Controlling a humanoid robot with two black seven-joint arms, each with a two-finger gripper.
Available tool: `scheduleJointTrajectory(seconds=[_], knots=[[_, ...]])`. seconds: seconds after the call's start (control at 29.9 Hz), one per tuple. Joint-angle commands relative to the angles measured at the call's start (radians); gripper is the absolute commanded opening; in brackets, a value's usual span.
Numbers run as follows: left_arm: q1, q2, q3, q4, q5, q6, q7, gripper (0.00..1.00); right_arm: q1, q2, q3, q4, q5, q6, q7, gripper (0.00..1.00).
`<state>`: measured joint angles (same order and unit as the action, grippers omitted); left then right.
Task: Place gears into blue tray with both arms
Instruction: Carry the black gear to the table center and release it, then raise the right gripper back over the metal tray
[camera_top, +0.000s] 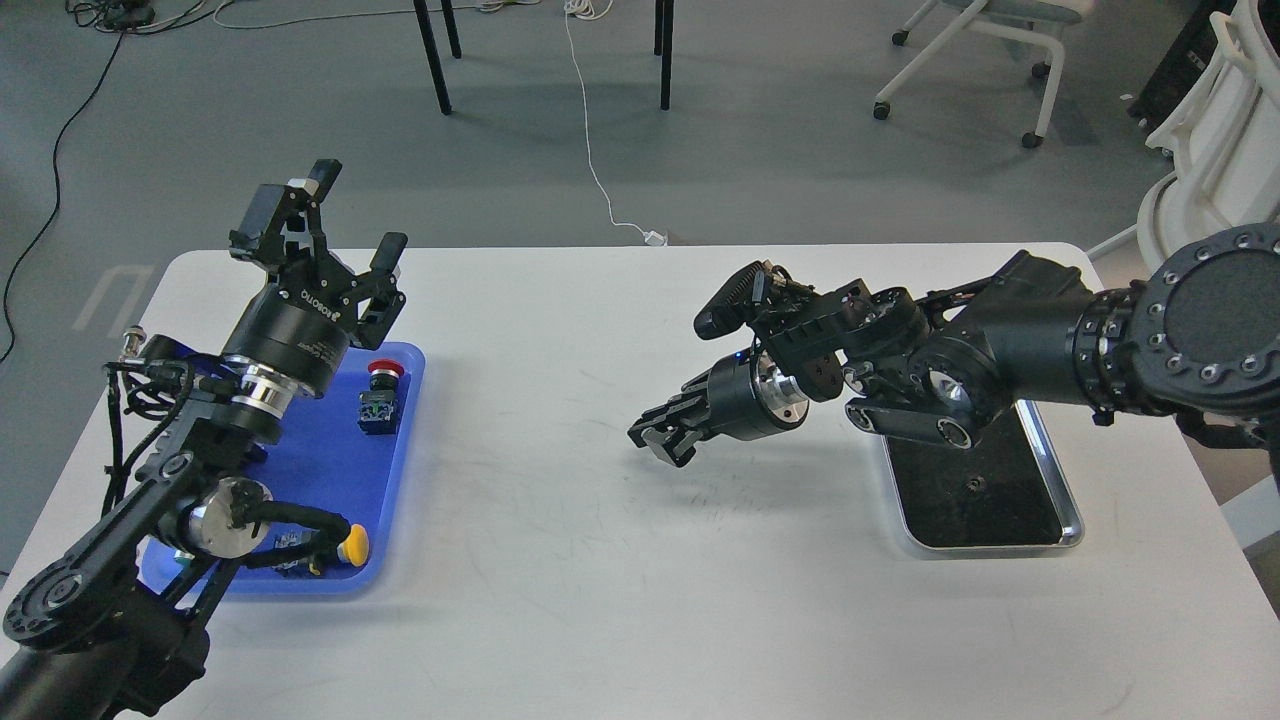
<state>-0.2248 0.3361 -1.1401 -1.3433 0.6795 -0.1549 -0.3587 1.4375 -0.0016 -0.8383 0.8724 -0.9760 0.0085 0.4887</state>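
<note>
The blue tray (398, 452) lies at the table's left side, partly covered by my left arm. My left gripper (356, 216) is raised above the tray's far end, pointing to the far side, open and empty. One small black gear (975, 485) rests on the black liner of the steel tray (1072, 512) at the right. My right gripper (658, 442) hangs low over the middle of the table, pointing left, well apart from both trays. Its dark fingers sit close together, and I cannot make out whether anything is between them.
On the blue tray stand a push-button switch with a red cap (383, 372) and one with a yellow cap (352, 546). The white table (560, 560) ends just beyond my left gripper. Chair legs and cables are on the floor behind.
</note>
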Motion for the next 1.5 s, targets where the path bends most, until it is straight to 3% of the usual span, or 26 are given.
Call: scheduleJointTrajectory(seconds=[0.0,0.5,0.74,0.97,1.1,1.3,1.47], knots=[[0.008,-0.002,-0.003,-0.011,0.0,0.0,0.0,0.98,-0.029,0.002,-0.001,-0.013,-0.003,-0.01,0.0,0.16],[0.03,0.0,-0.015,-0.028,0.0,0.0,0.001,0.98,-0.069,0.002,-0.005,-0.016,-0.019,-0.01,0.0,0.19],[0.03,0.0,-0.017,-0.03,0.0,0.002,0.001,0.98,-0.071,0.002,-0.028,-0.02,-0.02,-0.01,0.0,0.3],[0.028,-0.002,-0.015,-0.036,0.0,0.0,0.003,0.98,-0.06,0.002,-0.022,-0.018,-0.012,-0.015,0.0,0.83],[0.03,0.003,-0.013,-0.036,0.0,0.0,0.003,0.98,-0.032,0.0,0.01,0.0,0.0,-0.015,0.0,0.94],[0.028,0.038,-0.001,-0.037,0.0,0.0,0.004,0.98,-0.023,-0.283,0.24,0.092,0.055,-0.001,0.0,0.97],[0.028,0.066,0.013,-0.039,0.002,0.0,0.003,0.98,-0.153,-0.524,0.45,0.204,0.287,-0.001,0.0,0.97]])
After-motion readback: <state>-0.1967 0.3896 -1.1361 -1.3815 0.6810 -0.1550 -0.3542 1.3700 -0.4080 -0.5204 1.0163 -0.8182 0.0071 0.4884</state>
